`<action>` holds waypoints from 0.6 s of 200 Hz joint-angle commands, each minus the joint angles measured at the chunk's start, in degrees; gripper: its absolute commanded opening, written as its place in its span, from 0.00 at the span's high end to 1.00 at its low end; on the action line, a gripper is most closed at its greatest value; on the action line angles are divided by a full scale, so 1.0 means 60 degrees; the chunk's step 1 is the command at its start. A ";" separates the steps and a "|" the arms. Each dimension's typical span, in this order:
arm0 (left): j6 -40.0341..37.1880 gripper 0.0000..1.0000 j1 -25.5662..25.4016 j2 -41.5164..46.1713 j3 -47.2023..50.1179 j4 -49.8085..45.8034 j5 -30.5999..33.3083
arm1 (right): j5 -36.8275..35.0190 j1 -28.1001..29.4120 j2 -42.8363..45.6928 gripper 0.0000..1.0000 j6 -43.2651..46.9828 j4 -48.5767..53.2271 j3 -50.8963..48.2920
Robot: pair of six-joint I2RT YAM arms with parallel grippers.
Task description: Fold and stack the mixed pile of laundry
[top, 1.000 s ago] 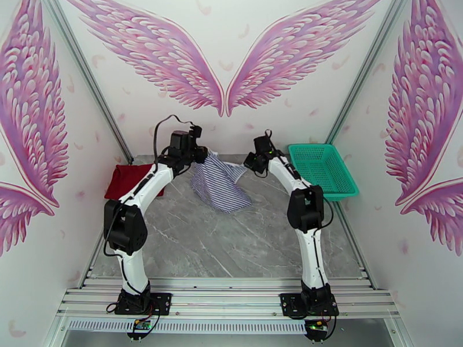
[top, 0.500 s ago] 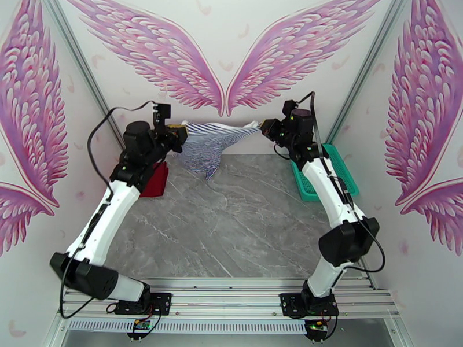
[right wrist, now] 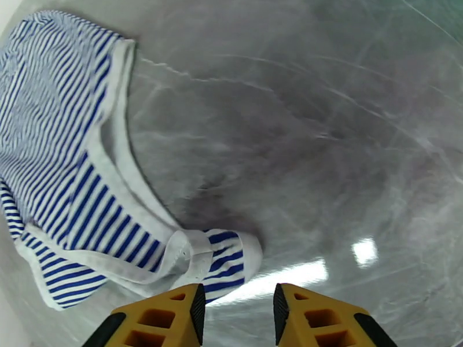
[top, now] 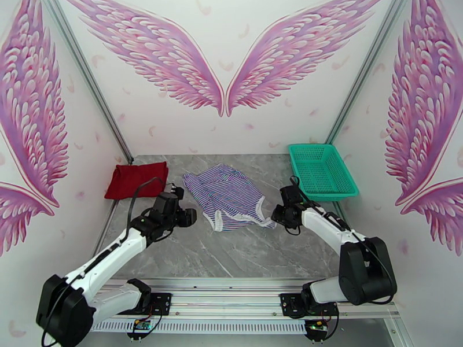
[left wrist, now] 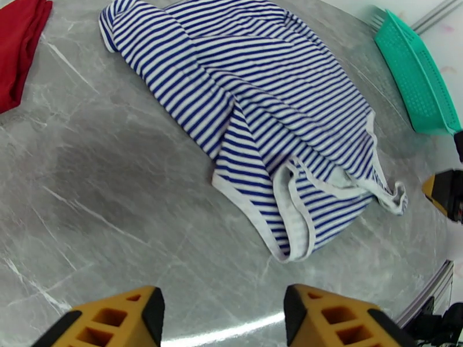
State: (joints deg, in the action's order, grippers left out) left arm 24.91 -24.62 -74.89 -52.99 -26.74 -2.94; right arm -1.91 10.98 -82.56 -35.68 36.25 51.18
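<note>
We see the grey marbled table [top: 231, 255] across the lower middle of the top view. At its centre the striped shirt [top: 228, 195] lies rumpled and roughly spread, with its white-trimmed edges toward the bottom of the frame. It is not yet folded. The teal basket [top: 324, 172] sits to its right, well apart. The dark red T-shirt [top: 136, 179] lies folded at the left, in the table's far corner.

The left end effector [top: 188, 217] hangs just left of the shirt's lower edge, fingers spread with only bare table between them. The right end effector [top: 279, 215] sits just beside the shirt's lower right corner, fingers also apart and pinching nothing.

We judge the shirt light, limp and prone to slide on the smooth table. It would sag from any single hold, so we would pinch the trimmed corners, one per arm, where the doubled hem gives firmer purchase.
</note>
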 commanded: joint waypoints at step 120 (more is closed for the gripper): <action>-0.2588 0.30 0.1659 -0.9784 -1.0257 -0.2574 0.1134 | 0.0745 0.2033 -0.5461 0.48 0.0703 0.1155 0.5431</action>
State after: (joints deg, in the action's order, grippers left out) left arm 11.97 -14.02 -126.30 -104.88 -35.55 0.99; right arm 3.31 23.16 -110.89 -30.92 39.94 79.96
